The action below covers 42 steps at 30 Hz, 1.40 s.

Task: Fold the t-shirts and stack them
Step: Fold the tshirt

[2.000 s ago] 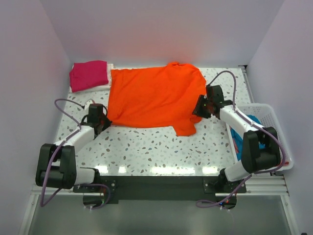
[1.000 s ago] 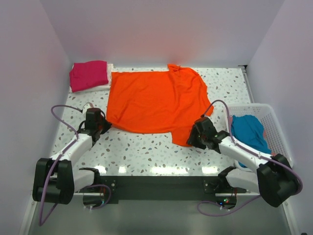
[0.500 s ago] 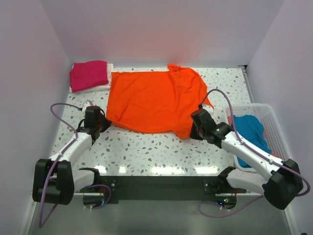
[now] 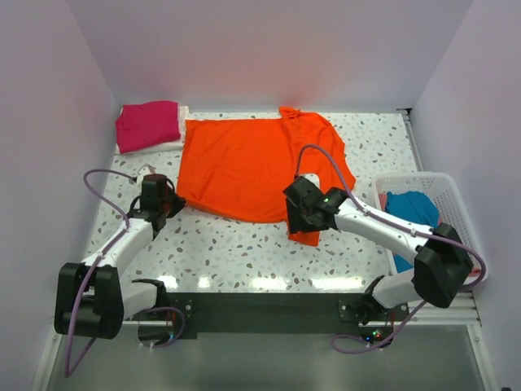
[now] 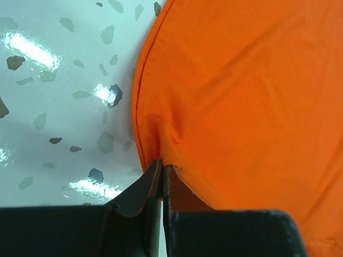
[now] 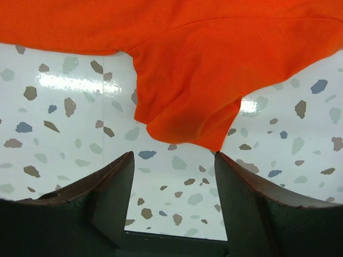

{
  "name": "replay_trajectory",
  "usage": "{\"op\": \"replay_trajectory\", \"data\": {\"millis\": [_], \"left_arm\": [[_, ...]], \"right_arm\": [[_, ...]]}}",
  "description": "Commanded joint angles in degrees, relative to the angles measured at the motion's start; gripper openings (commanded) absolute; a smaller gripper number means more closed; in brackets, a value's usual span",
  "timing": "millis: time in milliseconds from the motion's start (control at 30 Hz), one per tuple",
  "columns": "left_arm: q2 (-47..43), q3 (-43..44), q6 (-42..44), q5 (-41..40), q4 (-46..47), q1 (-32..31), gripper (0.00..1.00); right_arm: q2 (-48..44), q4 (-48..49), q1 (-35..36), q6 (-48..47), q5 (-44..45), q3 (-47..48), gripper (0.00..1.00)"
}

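The bright orange t-shirt (image 4: 252,163) lies spread on the speckled table. My left gripper (image 4: 173,201) is shut on its near-left hem, which bunches at the tips in the left wrist view (image 5: 163,140). My right gripper (image 4: 303,232) is open over the shirt's near-right sleeve (image 6: 185,112), with the sleeve's edge just ahead of the tips and nothing between them. A folded magenta-pink t-shirt (image 4: 147,124) lies on a white one at the back left. A teal-blue t-shirt (image 4: 411,213) sits in the basket.
The white slatted basket (image 4: 456,204) stands at the right edge of the table. The enclosure walls close in the table at back, left and right. Bare speckled tabletop (image 4: 236,244) runs along the near side.
My right arm swung from the shirt's right side round to its near-right sleeve, moving left. The shirt was pulled flatter. My left gripper stayed holding the hem.
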Motion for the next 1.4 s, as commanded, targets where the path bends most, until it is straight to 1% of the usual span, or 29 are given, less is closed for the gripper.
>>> {"op": "replay_trajectory", "data": {"millis": [0,33,67,133,200,233,267,300,333,467,567,600,633,800,900,933,1033,1067,1133,1200,1233,1267,1333,1367], "left_arm": [[0.2,2.9,1.4,0.1,-0.5,0.5,0.04],[0.2,3.1,1.7,-0.2,-0.7,0.6,0.04],[0.2,3.1,1.7,-0.3,-0.7,0.6,0.04],[0.1,3.0,1.6,0.0,-0.6,0.6,0.04],[0.2,2.7,1.3,0.1,-0.2,0.6,0.04],[0.2,2.7,1.4,0.3,-0.2,0.6,0.04],[0.3,2.7,1.3,0.4,-0.2,0.6,0.04],[0.2,2.7,1.3,0.5,-0.4,0.6,0.04],[0.1,2.7,1.3,0.4,-0.3,0.6,0.04],[0.2,2.7,1.2,0.7,-0.2,0.6,0.04],[0.2,2.7,1.2,0.9,-0.3,0.6,0.04],[0.1,2.7,1.2,0.8,-0.5,0.6,0.03],[-0.1,2.7,1.2,0.7,-0.6,0.6,0.03],[-0.7,2.4,1.5,0.5,-1.2,0.6,0.03],[-1.0,1.6,1.4,0.4,-1.3,0.6,0.03],[-1.1,1.4,1.4,0.3,-1.4,0.6,0.03],[-1.5,0.2,1.2,0.1,-1.3,0.6,0.03],[-1.9,-0.5,1.3,0.1,-1.3,0.6,0.03],[-2.4,-1.1,1.3,-0.1,-1.4,0.6,0.04],[-3.3,-2.2,1.5,-0.7,-1.7,0.6,0.05],[-3.8,-2.4,1.5,-1.0,-2.0,0.6,0.05],[-4.5,-3.1,1.7,-1.3,-2.2,0.6,0.05],[-5.2,-3.7,1.8,-2.0,-3.0,0.6,0.04],[-5.7,-4.3,1.7,-2.2,-3.7,0.6,0.04]], "right_arm": [[-3.5,1.0,0.1,0.9,2.8,-0.9,0.66],[-4.9,0.8,0.1,1.4,4.1,-2.1,0.67],[-8.3,0.5,0.1,3.0,6.0,-3.2,0.66],[-11.5,0.4,-0.4,5.5,9.2,-6.9,0.64],[-14.3,1.4,-1.2,7.0,9.3,-10.3,0.58],[-14.7,1.7,-1.6,8.4,9.2,-11.2,0.53],[-14.6,2.4,-1.8,9.1,8.9,-12.8,0.45],[-14.3,2.9,-2.5,9.8,8.6,-13.6,0.41],[-14.1,3.4,-3.0,10.0,7.7,-14.3,0.40],[-11.5,10.3,-5.0,10.1,2.9,-18.4,0.41],[-8.5,13.5,-5.5,10.9,1.5,-19.6,0.47],[-8.0,14.4,-5.7,11.4,1.4,-20.0,0.51],[-7.6,15.4,-5.8,11.7,1.1,-20.4,0.52],[-6.9,19.5,-5.9,13.4,0.3,-22.6,0.53],[-6.4,20.3,-5.8,14.0,0.4,-23.7,0.49],[-6.0,20.4,-5.9,13.9,0.3,-24.0,0.47],[-5.7,21.2,-5.9,14.2,-0.1,-25.2,0.33],[-5.7,21.2,-5.8,14.2,-0.1,-25.6,0.24],[-6.4,20.1,-5.9,14.0,-0.7,-25.8,0.13],[-9.7,16.6,-5.9,13.6,-0.6,-25.9,0.00],[-11.5,15.1,-5.8,13.5,-0.3,-25.9,0.00],[-16.2,11.7,-5.8,13.5,0.2,-25.8,0.00],[-21.2,7.5,-5.8,13.4,1.0,-25.2,0.00],[-26.3,3.4,-5.9,13.5,2.1,-24.1,0.00]]}}
